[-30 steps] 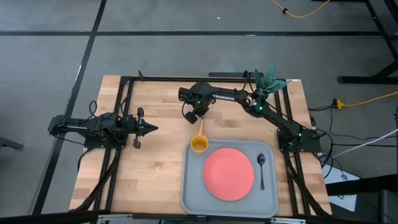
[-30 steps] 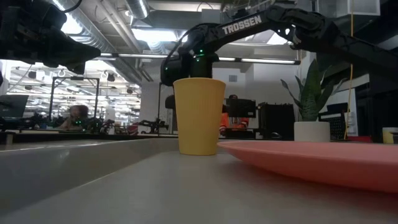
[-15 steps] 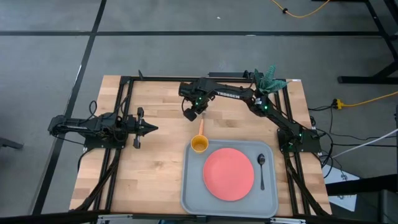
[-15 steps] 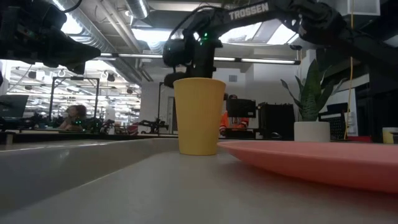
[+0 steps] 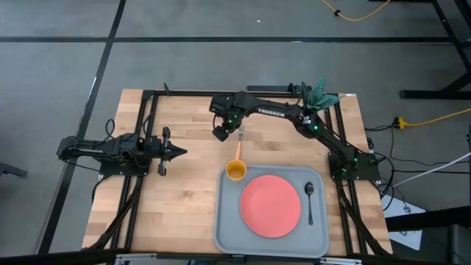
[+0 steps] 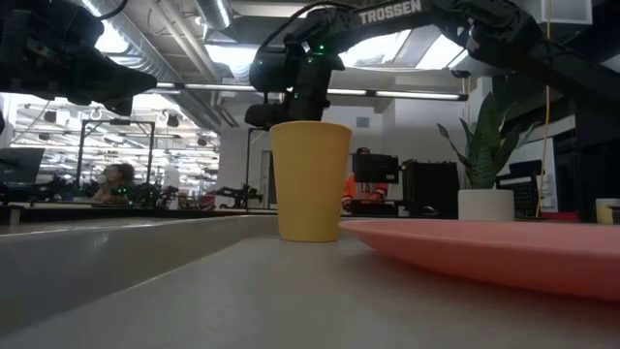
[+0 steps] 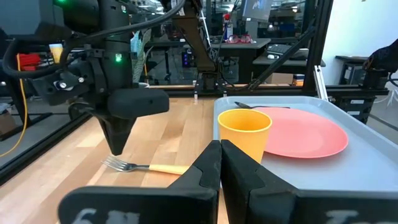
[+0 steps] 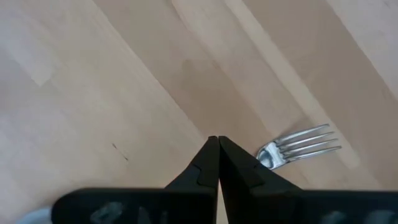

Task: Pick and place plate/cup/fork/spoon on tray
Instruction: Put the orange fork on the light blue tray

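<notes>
Coral-pink against the grey, the plate (image 5: 271, 205) lies flat in the middle of the tray (image 5: 226, 237), and we read it as already placed. With it on the tray are the yellow-orange cup (image 5: 235, 171), upright in the corner nearest the table's centre, and the dark spoon (image 5: 310, 197), laid lengthwise beside the plate on the side of the right arm's base. That leaves one piece outside: the fork (image 5: 238, 146) lies on the bare wooden table (image 5: 184, 191) just beyond the cup, orange handle pointing toward the tray and tines away from it.

Our right gripper (image 5: 219, 133) is reached across to that spot and hangs above the wood close beside the tines, not touching them. Its two fingers are pressed together with nothing between them; in its own wrist view the closed tips point down at the boards with the silver tines just to one side. We judge that the arm is lining up on the fork, and that the fingers will have to part before they can take the thin handle, which lies flat and low and offers little to grip.

Our left gripper (image 5: 177, 152) waits high over the table on its own side, well clear of the tray, its fingers likewise closed and empty.
</notes>
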